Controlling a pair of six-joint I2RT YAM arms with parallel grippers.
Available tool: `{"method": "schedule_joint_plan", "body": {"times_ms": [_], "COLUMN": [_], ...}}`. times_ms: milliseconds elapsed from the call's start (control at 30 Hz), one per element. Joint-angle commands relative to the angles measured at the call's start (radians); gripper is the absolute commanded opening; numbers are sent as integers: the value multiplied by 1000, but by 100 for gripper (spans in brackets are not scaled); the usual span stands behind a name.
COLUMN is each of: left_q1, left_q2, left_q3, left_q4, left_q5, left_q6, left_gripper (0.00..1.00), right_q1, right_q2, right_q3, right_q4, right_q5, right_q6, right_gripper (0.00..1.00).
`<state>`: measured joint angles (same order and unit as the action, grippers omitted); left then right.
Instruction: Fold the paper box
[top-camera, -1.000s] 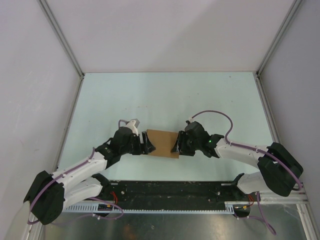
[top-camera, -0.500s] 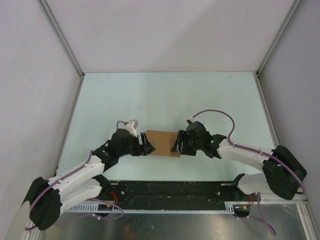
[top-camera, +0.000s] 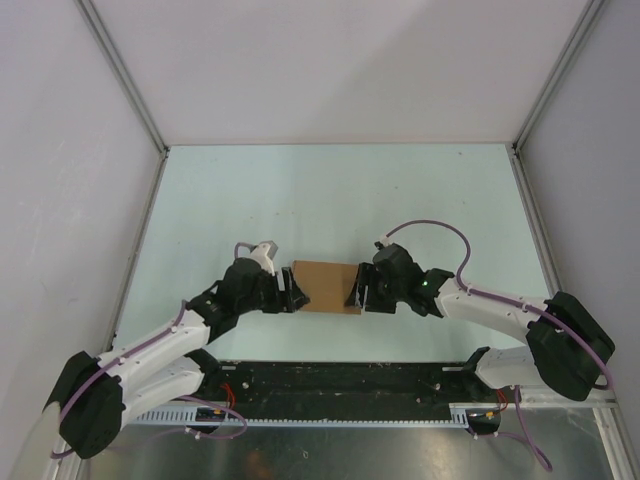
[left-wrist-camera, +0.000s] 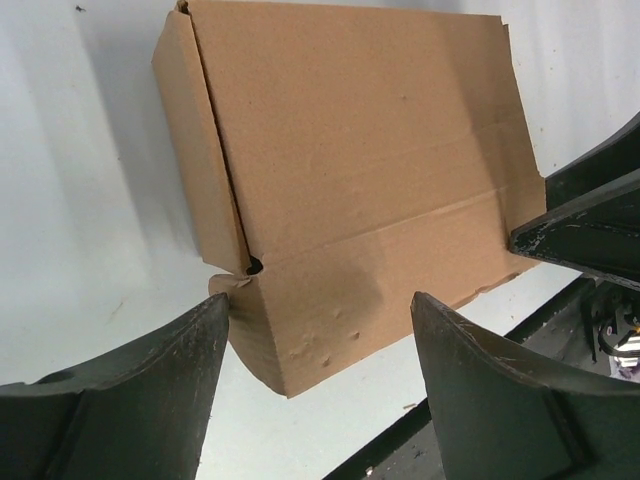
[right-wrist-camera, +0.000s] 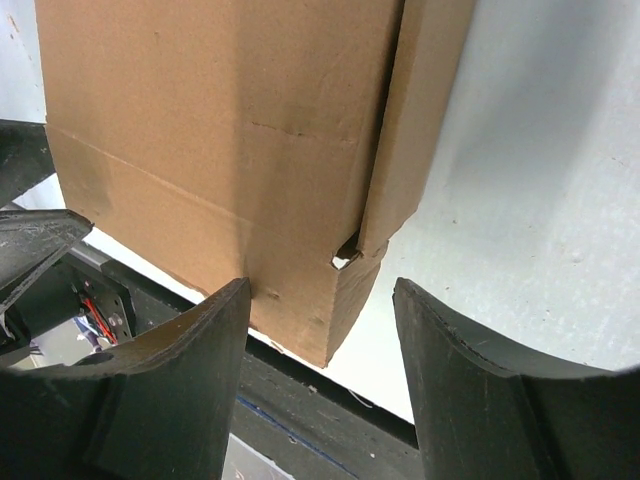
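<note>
- Left gripper (top-camera: 292, 290): sits left of centre in the top view, at the left short end of the paper box (top-camera: 328, 287). Its jaws are spread and clamp nothing.
- In the left wrist view, the two fingers (left-wrist-camera: 130, 390) fill the lower left and lower centre-right. The near corner of the carton points down into the gap between them.
- The tip of the lower-left finger is just beside the bottom corner of the side flap. Contact cannot be confirmed.
- Paper box: lies flat on the table (top-camera: 330, 190), at the centre of the top view and just above the arm bases. Its long axis runs left to right across the picture, from one gripper to the other.
- Both arms are equally near, one at each short end.
- A side flap runs along each short end, with a visible seam and a small notch at its near corner.
- Right gripper (top-camera: 357, 290): sits right of centre in the top view, at the right short end, and faces the left gripper across the carton. Its jaws are spread.
- In the right wrist view, bare table shows between the carton's near corner and the right-hand finger (right-wrist-camera: 470, 380).
- Assessment: the carton lies straight ahead of each gripper, so the coming move will probably act on the end flaps, inward along the long axis.
</note>
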<state>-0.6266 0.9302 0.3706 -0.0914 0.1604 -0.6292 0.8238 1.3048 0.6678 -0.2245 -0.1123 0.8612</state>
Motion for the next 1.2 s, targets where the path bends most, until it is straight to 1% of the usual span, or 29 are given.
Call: {"method": "schedule_joint_plan", "body": {"times_ms": [0,233,400,867,1167], "left_q1": [-7,-8,-7,-7,-8], "left_q2": [-5,-31,-37,-10,7], "left_q3": [-12,-18,-19,-6,-13], "left_q4": [7,-4,-7,-8,25], "left_q5": [-4,-12,-2,39,48], "left_q6": [19,25,22,10,-10], "left_gripper": [78,73,71,71,70], "right_q1": [6,6,6,6,6], "right_q2": [-9,-10,-6,2,5], "right_q3": [3,3,3,3,3], "right_q4": [-7,-1,1,24,24], "right_q5": [20,19,13,-1,-1], "right_q6": [-14,-14,-11,-7,-5], "right_gripper": [64,54,54,53,53]}}
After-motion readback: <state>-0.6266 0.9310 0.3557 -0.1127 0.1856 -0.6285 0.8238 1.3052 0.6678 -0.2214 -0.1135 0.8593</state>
